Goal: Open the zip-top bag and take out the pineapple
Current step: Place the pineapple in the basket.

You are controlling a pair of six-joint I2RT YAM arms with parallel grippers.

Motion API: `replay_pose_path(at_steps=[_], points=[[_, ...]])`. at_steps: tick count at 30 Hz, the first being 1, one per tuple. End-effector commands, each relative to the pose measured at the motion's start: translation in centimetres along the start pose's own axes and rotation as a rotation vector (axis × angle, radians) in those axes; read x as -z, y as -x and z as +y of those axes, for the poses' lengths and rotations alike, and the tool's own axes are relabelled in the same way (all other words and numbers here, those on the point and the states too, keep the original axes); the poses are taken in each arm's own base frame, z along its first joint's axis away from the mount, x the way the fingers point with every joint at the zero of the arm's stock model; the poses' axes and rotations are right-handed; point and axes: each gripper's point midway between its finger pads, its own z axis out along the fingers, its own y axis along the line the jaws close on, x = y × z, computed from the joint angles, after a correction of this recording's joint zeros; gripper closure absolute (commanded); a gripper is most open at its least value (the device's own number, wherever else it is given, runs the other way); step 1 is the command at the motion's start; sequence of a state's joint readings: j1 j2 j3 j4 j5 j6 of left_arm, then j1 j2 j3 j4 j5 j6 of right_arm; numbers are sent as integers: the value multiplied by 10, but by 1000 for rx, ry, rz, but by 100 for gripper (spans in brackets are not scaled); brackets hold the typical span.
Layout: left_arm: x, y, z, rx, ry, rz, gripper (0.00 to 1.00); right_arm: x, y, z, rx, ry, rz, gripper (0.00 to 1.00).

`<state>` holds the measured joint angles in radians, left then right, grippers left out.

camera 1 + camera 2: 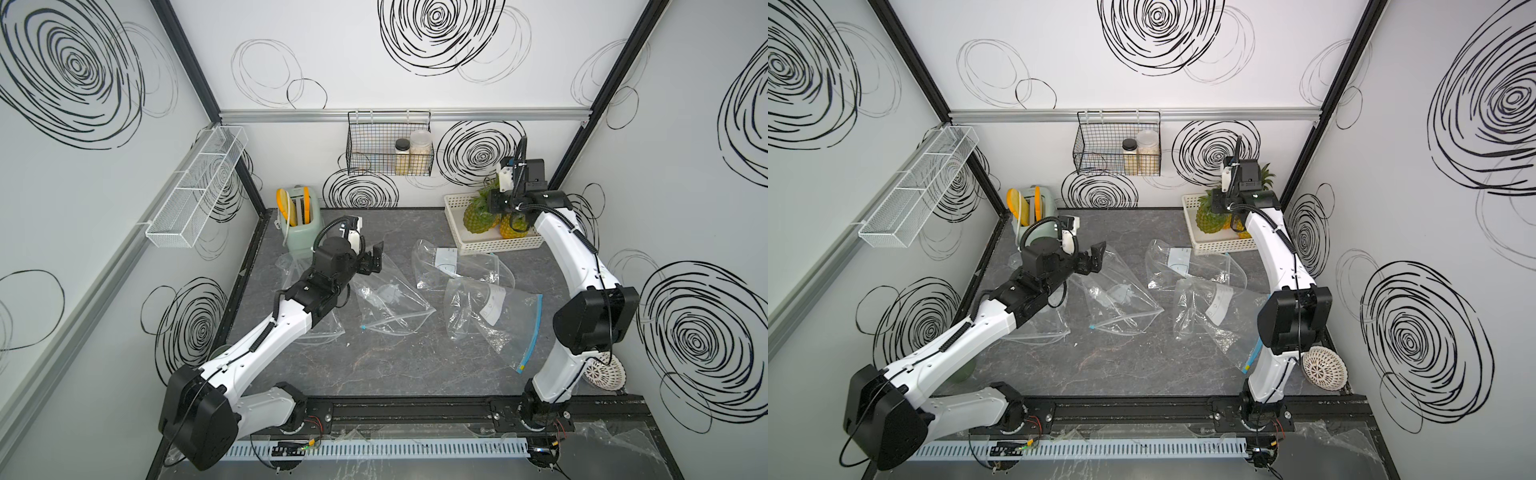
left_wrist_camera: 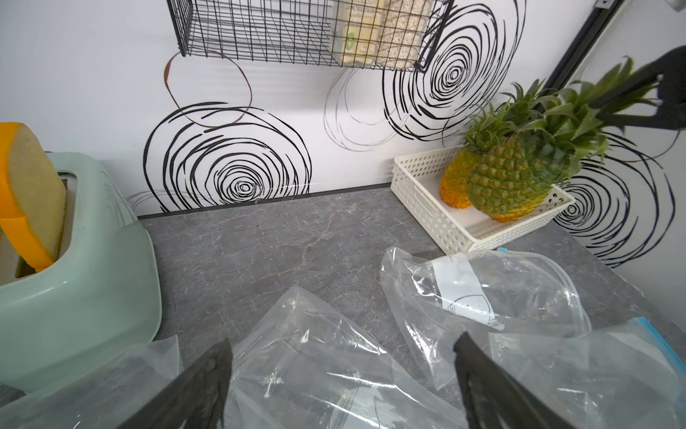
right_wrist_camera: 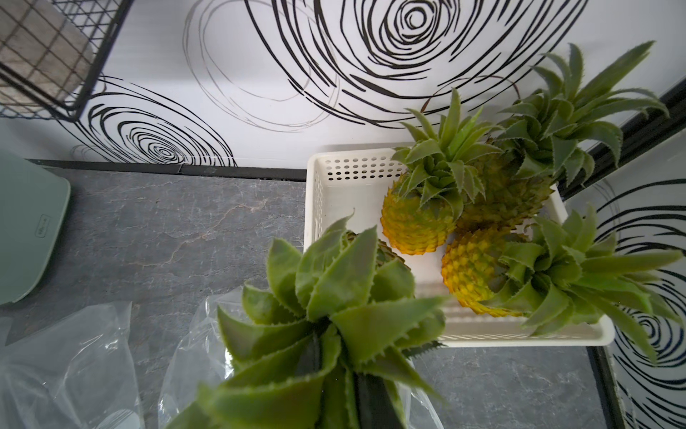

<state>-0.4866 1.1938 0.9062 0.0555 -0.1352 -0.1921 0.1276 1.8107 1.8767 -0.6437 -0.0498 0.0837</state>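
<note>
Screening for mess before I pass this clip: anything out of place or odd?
Empty clear bags lie crumpled and scattered over the table, one partly under the left arm. Nothing looks spilled or broken.

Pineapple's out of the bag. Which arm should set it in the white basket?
Right. The right tool is shut on the pineapple by the crown, right at the white basket. The left tool is open and empty over the loose bags, away from the basket.
</note>
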Motion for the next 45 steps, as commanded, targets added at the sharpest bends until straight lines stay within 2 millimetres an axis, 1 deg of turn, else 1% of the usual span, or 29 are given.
replay_pose_path(at_steps=[1, 8, 12, 19, 29, 33, 40, 45], points=[[7, 9, -7, 11, -39, -57, 4, 12, 42, -1, 19, -6, -146, 100], [8, 1, -3, 6, -27, -48, 4, -11, 28, -8, -4, -11, -110, 100], [9, -4, -2, 12, -25, -39, 4, -22, 21, -15, -24, -16, -91, 100], [9, -10, 2, 19, -13, -32, 4, -32, 14, -28, -51, -29, -71, 100], [3, -18, 1, 34, -19, -13, 4, -49, -15, -42, -72, -49, -15, 100], [3, -21, 2, 33, -16, -7, 4, -54, -23, -46, -79, -57, 2, 100], [1, -26, 2, 36, -15, 5, 4, -64, -30, -55, -89, -79, 24, 100], [-1, -28, 3, 34, -12, 9, 4, -77, -37, -63, -100, -104, 51, 100]])
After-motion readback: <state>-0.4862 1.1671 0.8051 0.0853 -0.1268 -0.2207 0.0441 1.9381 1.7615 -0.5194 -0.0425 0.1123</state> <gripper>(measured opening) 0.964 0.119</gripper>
